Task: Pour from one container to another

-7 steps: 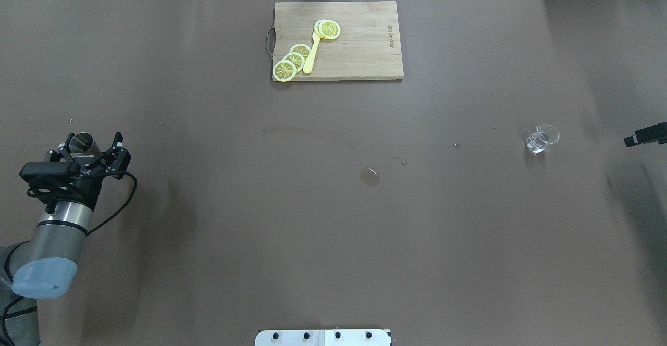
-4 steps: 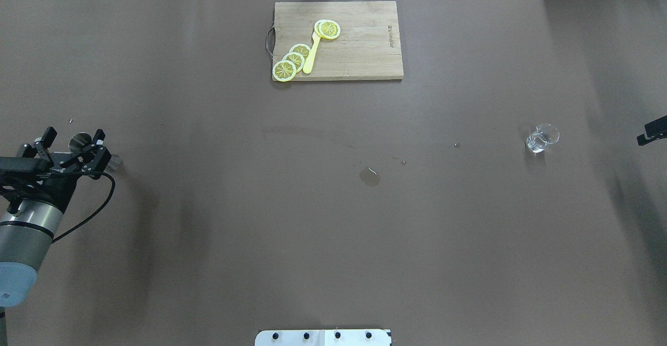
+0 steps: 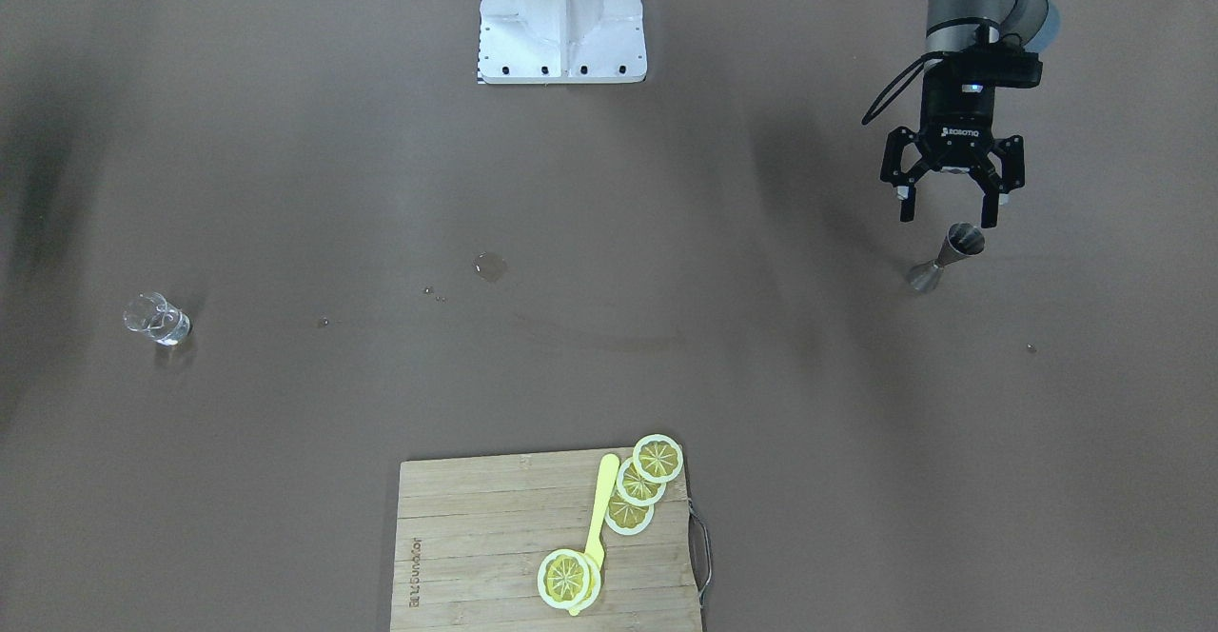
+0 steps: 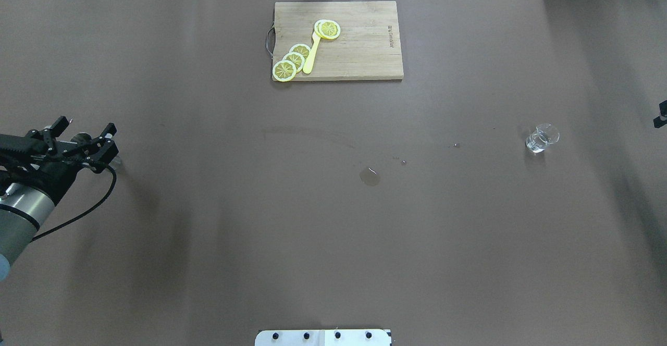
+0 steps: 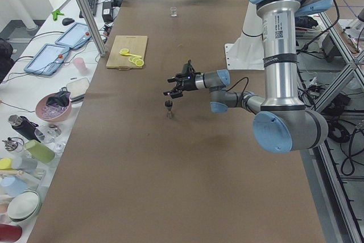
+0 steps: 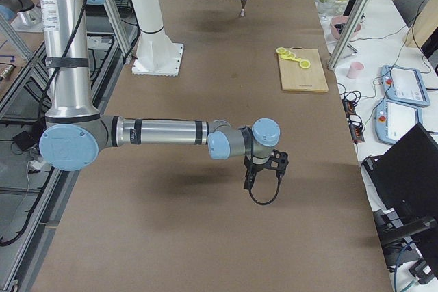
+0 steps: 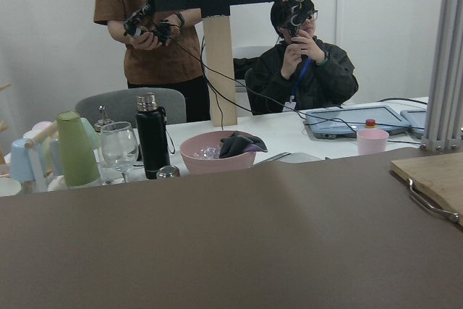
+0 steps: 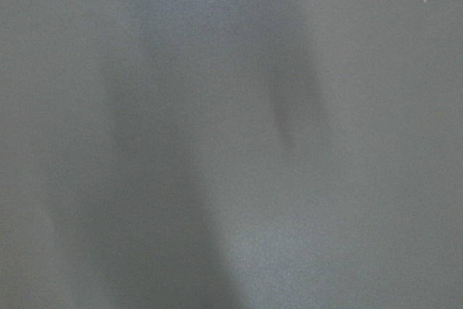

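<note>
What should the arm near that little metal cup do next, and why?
Probably lift the left gripper a little clear of the jigger. Its jaws are open and empty, the jigger stands alone on the table, and the glass seems to hold liquid already, so the pour looks done.

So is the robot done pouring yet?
Maybe. The small glass seems to hold some clear liquid and there is a spilled puddle, so pouring may already be done. Nothing is in hand: the left end effector is open near the metal jigger, which stands alone. What's left is unclear.
</note>
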Action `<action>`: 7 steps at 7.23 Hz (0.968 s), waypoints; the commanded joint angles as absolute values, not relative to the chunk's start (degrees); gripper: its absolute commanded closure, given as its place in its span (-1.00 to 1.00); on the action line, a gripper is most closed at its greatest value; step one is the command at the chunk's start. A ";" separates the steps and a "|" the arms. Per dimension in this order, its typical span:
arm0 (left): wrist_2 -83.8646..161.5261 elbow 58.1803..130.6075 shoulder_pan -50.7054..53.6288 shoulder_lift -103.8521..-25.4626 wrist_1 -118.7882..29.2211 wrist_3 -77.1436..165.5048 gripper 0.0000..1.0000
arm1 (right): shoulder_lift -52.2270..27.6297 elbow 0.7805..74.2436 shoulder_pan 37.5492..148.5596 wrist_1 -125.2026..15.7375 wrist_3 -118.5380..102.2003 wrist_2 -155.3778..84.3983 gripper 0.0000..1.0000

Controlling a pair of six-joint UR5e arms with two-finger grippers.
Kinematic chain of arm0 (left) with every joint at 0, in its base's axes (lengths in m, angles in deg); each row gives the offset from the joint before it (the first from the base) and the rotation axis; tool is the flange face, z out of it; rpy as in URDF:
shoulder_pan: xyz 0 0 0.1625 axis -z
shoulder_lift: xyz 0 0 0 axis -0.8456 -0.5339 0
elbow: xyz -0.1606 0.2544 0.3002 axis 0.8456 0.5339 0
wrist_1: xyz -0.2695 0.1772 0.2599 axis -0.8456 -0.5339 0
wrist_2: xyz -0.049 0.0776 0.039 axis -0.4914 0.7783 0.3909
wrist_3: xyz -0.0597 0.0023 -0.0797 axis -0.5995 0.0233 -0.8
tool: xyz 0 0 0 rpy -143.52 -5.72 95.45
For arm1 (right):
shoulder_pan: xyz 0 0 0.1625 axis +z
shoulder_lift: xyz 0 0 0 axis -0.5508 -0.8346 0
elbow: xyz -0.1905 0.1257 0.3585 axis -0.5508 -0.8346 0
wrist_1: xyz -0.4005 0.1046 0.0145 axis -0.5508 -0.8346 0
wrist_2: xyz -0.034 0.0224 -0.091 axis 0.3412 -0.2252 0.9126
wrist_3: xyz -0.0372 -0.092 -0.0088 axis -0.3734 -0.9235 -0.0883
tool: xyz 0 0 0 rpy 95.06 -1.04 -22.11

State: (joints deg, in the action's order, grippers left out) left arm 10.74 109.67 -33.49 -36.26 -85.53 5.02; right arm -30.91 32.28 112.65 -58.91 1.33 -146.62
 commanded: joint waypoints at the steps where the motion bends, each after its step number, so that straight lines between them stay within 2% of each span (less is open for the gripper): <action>1: -7.75 110.48 -26.66 -41.86 -79.97 5.82 -0.96 | -32.22 32.67 116.72 -59.46 -6.69 -146.41 -1.00; 3: -21.57 108.47 -19.98 -50.64 -70.33 10.72 -0.96 | -33.80 32.58 121.29 -59.46 -17.41 -144.05 -1.00; 4: -28.42 105.23 -16.11 -56.08 -63.92 14.23 -0.96 | -35.03 32.58 122.88 -59.46 -18.68 -142.56 -1.00; 6: -31.47 92.95 -13.10 -68.03 -54.94 15.23 -0.96 | -35.30 32.24 122.46 -59.55 -18.69 -140.61 -1.00; 7: -36.27 90.46 -10.74 -73.14 -46.19 17.06 -0.96 | -35.30 32.84 122.54 -62.68 -18.69 -140.87 -1.00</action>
